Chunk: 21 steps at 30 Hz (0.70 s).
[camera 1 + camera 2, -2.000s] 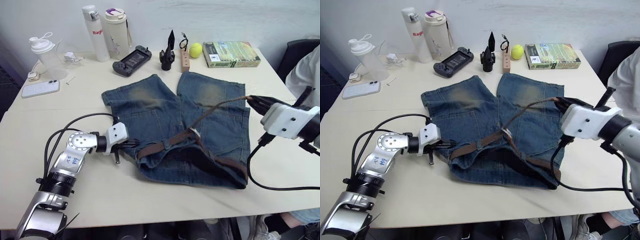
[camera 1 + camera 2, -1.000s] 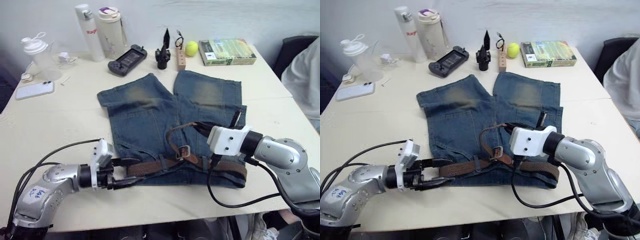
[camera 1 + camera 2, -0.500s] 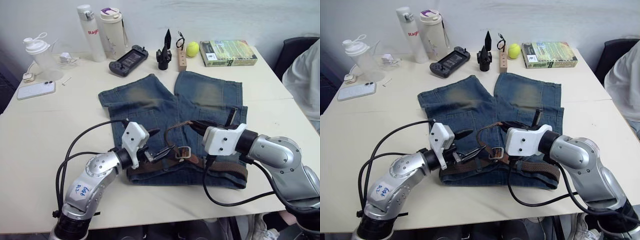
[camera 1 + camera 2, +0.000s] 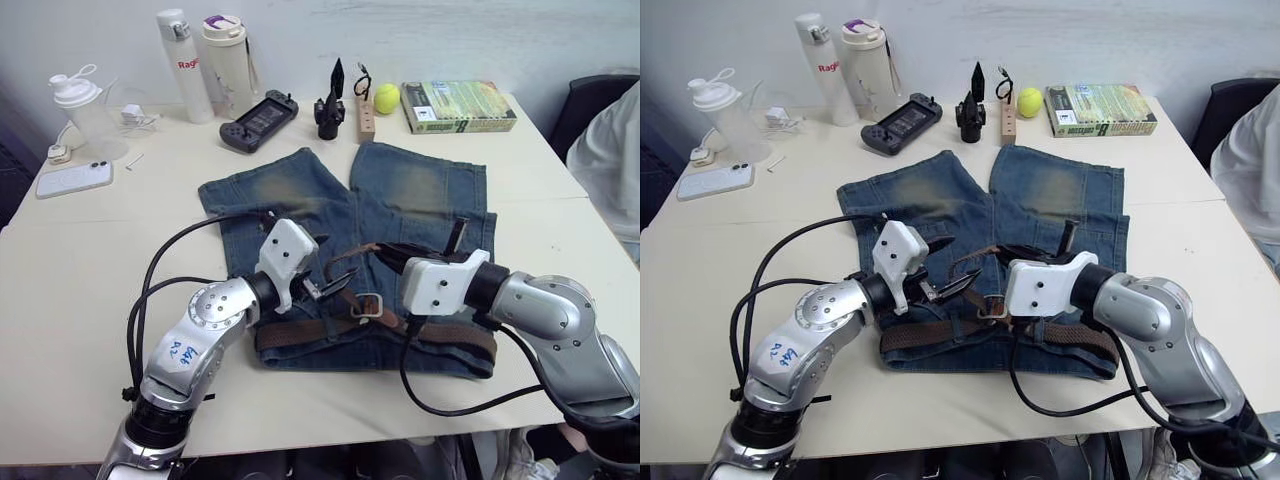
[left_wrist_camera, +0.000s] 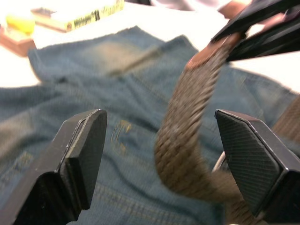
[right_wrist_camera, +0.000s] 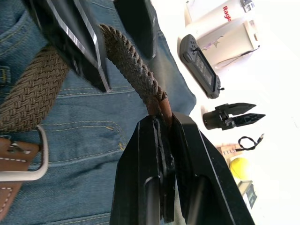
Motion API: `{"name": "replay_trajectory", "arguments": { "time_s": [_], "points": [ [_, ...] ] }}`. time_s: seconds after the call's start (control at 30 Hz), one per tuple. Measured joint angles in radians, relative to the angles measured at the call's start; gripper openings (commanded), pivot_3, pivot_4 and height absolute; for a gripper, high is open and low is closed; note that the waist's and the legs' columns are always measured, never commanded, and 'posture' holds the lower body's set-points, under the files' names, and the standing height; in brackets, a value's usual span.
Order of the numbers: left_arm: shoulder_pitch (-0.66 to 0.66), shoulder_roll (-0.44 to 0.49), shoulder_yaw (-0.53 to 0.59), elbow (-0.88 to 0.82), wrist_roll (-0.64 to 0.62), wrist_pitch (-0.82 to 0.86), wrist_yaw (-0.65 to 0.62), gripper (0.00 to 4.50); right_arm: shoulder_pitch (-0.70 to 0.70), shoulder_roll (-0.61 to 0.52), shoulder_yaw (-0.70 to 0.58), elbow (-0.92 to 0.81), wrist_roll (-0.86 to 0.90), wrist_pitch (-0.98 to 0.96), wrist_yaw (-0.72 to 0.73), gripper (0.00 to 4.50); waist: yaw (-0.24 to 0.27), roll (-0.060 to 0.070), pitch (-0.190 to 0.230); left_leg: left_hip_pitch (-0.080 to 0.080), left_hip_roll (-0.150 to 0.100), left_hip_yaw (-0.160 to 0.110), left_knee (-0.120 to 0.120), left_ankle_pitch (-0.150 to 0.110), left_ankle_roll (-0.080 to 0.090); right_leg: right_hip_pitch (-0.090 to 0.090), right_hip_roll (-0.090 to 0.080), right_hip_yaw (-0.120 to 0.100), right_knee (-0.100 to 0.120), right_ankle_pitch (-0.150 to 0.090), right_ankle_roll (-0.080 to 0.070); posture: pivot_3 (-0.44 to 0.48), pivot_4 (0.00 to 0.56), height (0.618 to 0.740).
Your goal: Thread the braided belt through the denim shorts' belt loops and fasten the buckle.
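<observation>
I see my right end effector [image 6: 161, 136] clenched on the smooth leather tip of the dark brown braided belt [image 5: 187, 140], arching it above the faded blue denim shorts [image 4: 300, 200] spread mid-desk. My left end effector [image 5: 159, 140] straddles the braid, fingers spread wide apart.

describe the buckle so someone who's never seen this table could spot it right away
Start at the denim shorts spread in the middle of the table. Along their near edge runs the braided belt, and the buckle sits on it between the left gripper and the right gripper. It is a small silver-grey metal frame on a smooth brown leather end, the only metal on the brown weave.
</observation>
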Motion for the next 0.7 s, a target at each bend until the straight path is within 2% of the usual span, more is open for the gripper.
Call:
{"name": "replay_trajectory", "arguments": {
  "time_s": [0.07, 0.17, 0.2, 0.3, 0.6, 0.63, 0.7],
  "points": [
    [-0.005, 0.003, -0.012, 0.007, 0.010, -0.001, -0.006, 2.88, 0.000, 0.002, 0.007, 0.000, -0.003, 0.000, 0.000, 0.00, 0.000, 0.000, 0.000, 0.000, 0.000, 0.000, 0.000, 0.000, 0.000, 0.000, 0.000, 0.000, 0.000, 0.000, 0.000, 0.000, 0.150, 0.740],
    [-0.005, 0.018, -0.022, 0.027, 0.017, -0.006, -0.028, 1.56, 0.000, 0.008, 0.008, 0.000, -0.009, 0.000, 0.000, 0.00, 0.000, 0.000, 0.000, 0.000, 0.000, 0.000, 0.000, 0.000, 0.000, 0.000, 0.000, 0.000, 0.000, 0.000, 0.000, 0.000, 0.150, 0.740],
    [-0.005, 0.024, -0.025, 0.030, 0.027, -0.011, -0.033, 0.75, -0.001, 0.010, 0.008, 0.000, -0.009, 0.000, 0.000, 0.00, 0.000, 0.000, 0.000, 0.000, 0.000, 0.000, 0.000, 0.000, 0.000, 0.000, 0.000, 0.000, 0.000, 0.000, 0.000, 0.000, 0.150, 0.740],
    [-0.005, 0.027, -0.028, 0.031, 0.033, -0.016, -0.037, 0.01, -0.003, 0.013, 0.008, 0.000, -0.010, 0.000, 0.000, 0.00, 0.000, 0.000, 0.000, 0.000, 0.000, 0.000, 0.000, 0.000, 0.000, 0.000, 0.000, 0.000, 0.000, 0.000, 0.000, 0.000, 0.150, 0.740],
    [0.016, 0.003, -0.028, 0.065, 0.047, -0.086, -0.048, 0.01, -0.004, 0.031, 0.008, -0.019, -0.009, 0.062, 0.007, 0.00, 0.000, 0.000, 0.000, 0.000, 0.000, 0.000, 0.000, 0.000, 0.000, 0.000, 0.000, 0.000, 0.000, 0.000, 0.000, 0.000, 0.150, 0.740],
    [0.017, 0.001, -0.028, 0.069, 0.047, -0.092, -0.049, 0.00, -0.004, 0.033, 0.008, -0.020, -0.007, 0.069, 0.008, 0.68, 0.000, 0.000, 0.000, 0.000, 0.000, 0.000, 0.000, 0.000, 0.000, 0.000, 0.000, 0.000, 0.000, 0.000, 0.000, 0.000, 0.150, 0.740],
    [0.022, -0.002, -0.028, 0.074, 0.046, -0.103, -0.060, 0.00, -0.006, 0.059, 0.001, -0.030, 0.015, 0.109, 0.004, 1.31, 0.000, 0.000, 0.000, 0.000, 0.000, 0.000, 0.000, 0.000, 0.000, 0.000, 0.000, 0.000, 0.000, 0.000, 0.000, 0.000, 0.150, 0.740]
  ]
}}
